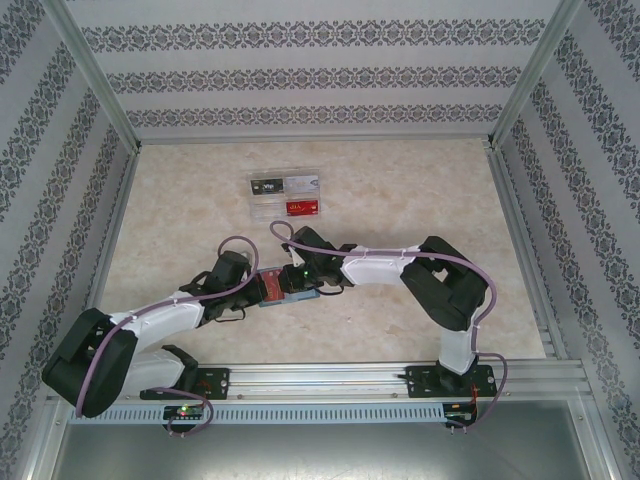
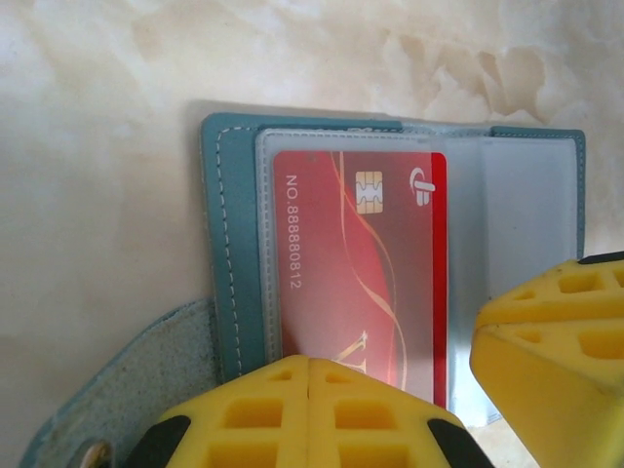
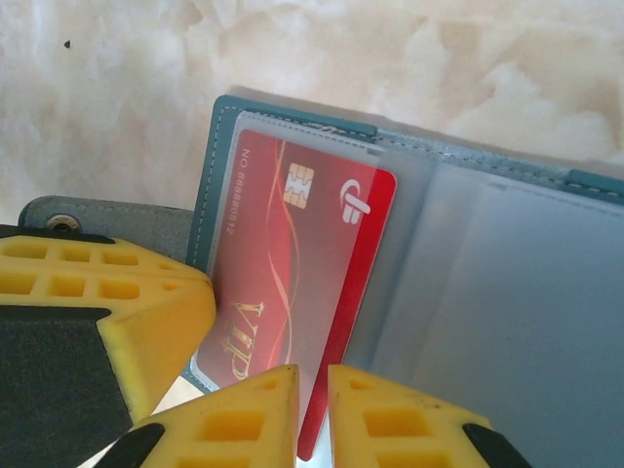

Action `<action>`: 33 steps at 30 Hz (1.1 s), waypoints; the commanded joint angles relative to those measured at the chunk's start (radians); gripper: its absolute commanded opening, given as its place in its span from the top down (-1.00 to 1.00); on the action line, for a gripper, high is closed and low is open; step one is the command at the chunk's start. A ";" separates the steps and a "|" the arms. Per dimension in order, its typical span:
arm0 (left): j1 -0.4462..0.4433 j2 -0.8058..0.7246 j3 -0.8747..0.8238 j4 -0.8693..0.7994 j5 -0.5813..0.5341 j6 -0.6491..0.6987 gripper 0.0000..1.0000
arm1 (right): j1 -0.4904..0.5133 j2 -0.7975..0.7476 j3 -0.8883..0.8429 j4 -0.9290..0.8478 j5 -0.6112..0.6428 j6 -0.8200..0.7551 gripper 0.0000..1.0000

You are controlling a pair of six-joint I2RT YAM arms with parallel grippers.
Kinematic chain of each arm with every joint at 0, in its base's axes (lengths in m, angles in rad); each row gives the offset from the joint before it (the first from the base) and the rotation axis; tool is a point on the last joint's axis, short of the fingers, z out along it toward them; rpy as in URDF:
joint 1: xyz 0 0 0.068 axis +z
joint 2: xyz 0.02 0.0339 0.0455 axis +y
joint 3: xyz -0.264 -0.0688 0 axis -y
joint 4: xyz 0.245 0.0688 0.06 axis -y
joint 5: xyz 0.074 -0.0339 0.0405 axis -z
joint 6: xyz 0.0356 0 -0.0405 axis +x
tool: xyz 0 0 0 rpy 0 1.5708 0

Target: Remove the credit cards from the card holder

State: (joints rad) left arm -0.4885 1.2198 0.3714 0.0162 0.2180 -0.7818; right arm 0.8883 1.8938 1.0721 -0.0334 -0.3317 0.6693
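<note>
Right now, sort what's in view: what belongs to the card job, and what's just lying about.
Job:
- holder
- red card in its sleeve
- left gripper
- right gripper

Lying about:
- tray
- loose cards in it

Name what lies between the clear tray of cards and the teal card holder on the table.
In the top view, the right arm's black wrist and a loop of its purple cable cross that stretch, with marbled tabletop showing around them.
</note>
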 commanded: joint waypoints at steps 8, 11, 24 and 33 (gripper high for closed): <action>0.016 0.018 -0.013 0.035 0.013 -0.005 0.90 | 0.008 0.047 0.029 -0.020 -0.010 0.034 0.63; 0.016 0.026 -0.015 0.042 0.019 -0.004 0.90 | 0.008 0.056 0.031 -0.007 -0.027 0.044 0.63; 0.015 0.017 -0.008 -0.004 -0.025 -0.009 0.94 | -0.014 0.020 -0.020 0.022 -0.014 0.068 1.00; 0.015 0.011 -0.006 -0.034 -0.053 -0.013 1.00 | -0.056 -0.033 -0.091 0.039 -0.005 0.075 1.00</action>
State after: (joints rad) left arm -0.4824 1.2350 0.3706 0.0341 0.2073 -0.7891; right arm 0.8505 1.8927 1.0130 0.0235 -0.3576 0.7353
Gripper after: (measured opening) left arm 0.053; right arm 0.065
